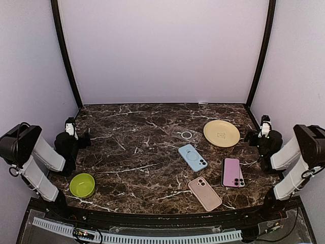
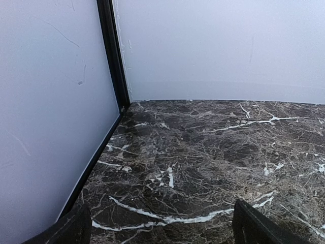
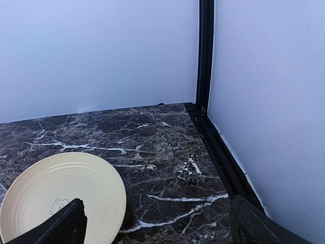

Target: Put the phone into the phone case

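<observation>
Nearest the viewer, a lime green bowl (image 1: 82,184) sits on the dark marble desk (image 1: 132,152), on the near side of the left fingers (image 2: 68,231) and close to that arm's base. Those left fingers are spread wide and hold nothing; between them lies only bare marble running to the far left corner.

On the other side, the right fingers (image 3: 61,226) are also spread wide and hold nothing. A pale yellow plate (image 3: 61,190) lies just beside them on their left, its rim passing under the left fingertip in the wrist view.

All the phone items lie left of the right fingers and well apart from the left ones. A purple phone (image 1: 231,172) lies back up, on the near side and to the left of the right fingers. A pink phone (image 1: 204,193) lies nearer still and farther left, near the desk's near edge; whether it wears a case I cannot tell. A light blue phone case (image 1: 192,157) with a ring on its back lies farther left, toward the middle. A clear phone case (image 1: 186,135), also ringed, lies just left of the plate, not touching it.
</observation>
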### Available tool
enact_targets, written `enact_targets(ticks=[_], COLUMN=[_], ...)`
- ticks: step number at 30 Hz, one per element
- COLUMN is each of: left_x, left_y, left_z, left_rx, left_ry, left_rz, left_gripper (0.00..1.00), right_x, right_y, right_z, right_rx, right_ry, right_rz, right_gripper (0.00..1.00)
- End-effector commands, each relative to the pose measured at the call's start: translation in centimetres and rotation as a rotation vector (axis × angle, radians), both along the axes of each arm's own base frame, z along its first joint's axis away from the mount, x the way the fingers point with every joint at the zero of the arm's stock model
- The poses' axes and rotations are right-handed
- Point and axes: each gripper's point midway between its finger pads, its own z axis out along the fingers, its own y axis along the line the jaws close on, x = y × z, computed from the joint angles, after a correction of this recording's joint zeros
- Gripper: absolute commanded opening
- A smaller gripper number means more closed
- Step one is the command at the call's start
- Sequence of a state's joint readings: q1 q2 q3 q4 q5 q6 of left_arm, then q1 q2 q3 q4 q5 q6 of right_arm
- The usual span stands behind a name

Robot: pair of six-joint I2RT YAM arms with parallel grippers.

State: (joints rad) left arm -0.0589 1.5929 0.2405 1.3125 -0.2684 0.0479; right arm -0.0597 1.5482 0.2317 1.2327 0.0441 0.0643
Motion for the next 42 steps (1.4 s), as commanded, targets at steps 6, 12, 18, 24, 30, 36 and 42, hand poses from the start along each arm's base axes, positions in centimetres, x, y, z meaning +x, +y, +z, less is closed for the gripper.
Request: enact_targets(ticks=[6, 12, 18, 24, 30, 36, 42], left_x=[0.6, 1.6, 2.2, 2.3, -0.5, -5.2, -7.8], left_y=[0.6, 3.2, -0.3, -10.2, -22.3, -29.0, -29.9], left_z=[1.0, 7.2, 17.0, 20.4, 16.9, 13.7, 12.7], left_rx=[-0.013, -0.072, -0.158, -0.133, 0.022, 0.116, 0.091], left_ry=[0.001, -0.003, -0.1, -0.01, 0.158, 0.188, 0.159], left_rz=[0.009, 0.195, 0.088, -0.304, -0.732, -1.048, -1.161], left_gripper=[0.99, 0.99, 0.98, 0.89, 0.9, 0.97, 0.97], right_x=[0.5, -0.7, -0.3, 1.8, 0.3, -4.7, -15.3], right_y=[0.0, -3.3, 0.6, 7.9, 17.6, 23.5, 27.4], right_z=[1.5, 5.0, 12.9, 13.7, 6.9, 0.2, -4.8], right_rx=[0.0, 0.072, 0.288, 0.512, 0.211, -0.114, -0.379], right_ry=[-0.05, -0.087, -0.153, 0.174, 0.588, 0.948, 1.246], right_rz=[0.002, -0.166, 0.092, 0.403, 0.356, 0.301, 0.396], right_gripper=[0.98, 0.99, 0.98, 0.8, 0.98, 0.99, 0.9])
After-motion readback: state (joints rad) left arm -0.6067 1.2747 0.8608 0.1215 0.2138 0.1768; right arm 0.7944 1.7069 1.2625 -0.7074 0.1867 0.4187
